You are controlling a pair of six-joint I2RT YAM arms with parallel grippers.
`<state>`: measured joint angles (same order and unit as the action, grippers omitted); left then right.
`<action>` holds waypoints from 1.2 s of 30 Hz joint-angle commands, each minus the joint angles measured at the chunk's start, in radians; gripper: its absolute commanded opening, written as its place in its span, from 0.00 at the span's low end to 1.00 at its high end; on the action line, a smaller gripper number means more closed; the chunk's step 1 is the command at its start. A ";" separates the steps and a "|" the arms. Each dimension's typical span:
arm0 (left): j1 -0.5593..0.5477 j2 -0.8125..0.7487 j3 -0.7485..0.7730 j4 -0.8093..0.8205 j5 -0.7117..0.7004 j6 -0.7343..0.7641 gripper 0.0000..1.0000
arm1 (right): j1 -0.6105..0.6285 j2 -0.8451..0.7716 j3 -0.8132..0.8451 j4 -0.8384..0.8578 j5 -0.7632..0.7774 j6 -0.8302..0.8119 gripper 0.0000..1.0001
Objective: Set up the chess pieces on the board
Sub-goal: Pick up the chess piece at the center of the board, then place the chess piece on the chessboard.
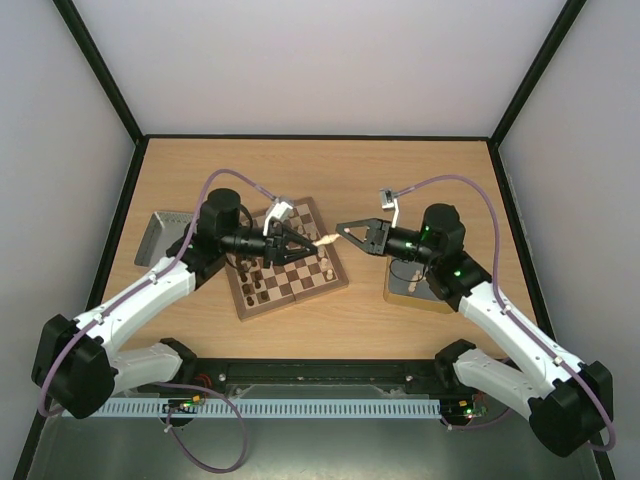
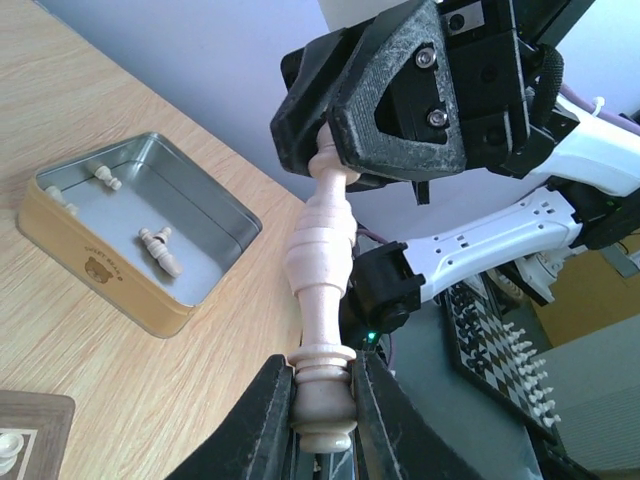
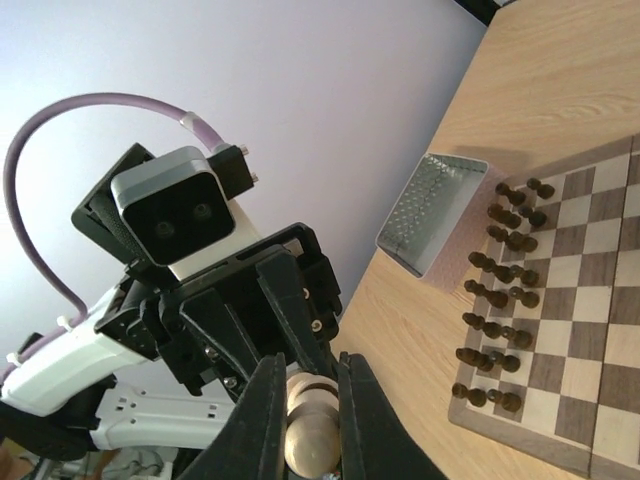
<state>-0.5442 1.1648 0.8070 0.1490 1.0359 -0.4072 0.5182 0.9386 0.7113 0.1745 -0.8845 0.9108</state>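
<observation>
A pale cream chess piece (image 1: 326,240) hangs in the air over the right edge of the board (image 1: 290,262), held at both ends. My left gripper (image 1: 317,241) is shut on its base (image 2: 322,385). My right gripper (image 1: 341,230) is shut on its top end, which shows between the fingers in the right wrist view (image 3: 312,430). The piece's turned stem (image 2: 320,255) spans the gap between the two grippers. Several dark pieces (image 3: 500,290) stand in rows along the board's left side (image 3: 590,300), and some pale ones stand at its near right.
A tan-sided tin (image 2: 62,235) with a few pale pieces (image 2: 160,250) lies on the table right of the board, under my right arm (image 1: 415,285). An empty metal tin (image 1: 160,238) lies left of the board; it also shows in the right wrist view (image 3: 435,215).
</observation>
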 commanded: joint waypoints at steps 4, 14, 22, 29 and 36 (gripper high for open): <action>0.037 -0.004 0.071 -0.121 -0.176 0.032 0.03 | -0.003 0.020 0.045 -0.030 0.063 -0.053 0.02; 0.171 0.037 0.135 -0.477 -0.730 0.052 0.02 | 0.063 0.180 0.217 -0.346 0.609 -0.312 0.02; 0.222 0.035 0.144 -0.526 -0.790 0.067 0.02 | 0.280 0.495 0.400 -0.457 0.993 -0.391 0.02; 0.283 0.027 0.128 -0.529 -0.830 0.065 0.02 | 0.395 0.732 0.569 -0.495 1.121 -0.429 0.02; 0.300 0.013 0.103 -0.515 -0.864 0.062 0.02 | 0.509 0.831 0.577 -0.462 1.102 -0.405 0.02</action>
<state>-0.2470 1.2007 0.9203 -0.3645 0.1989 -0.3485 0.9764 1.7363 1.2728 -0.2806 0.1761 0.5007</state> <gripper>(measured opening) 0.148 0.078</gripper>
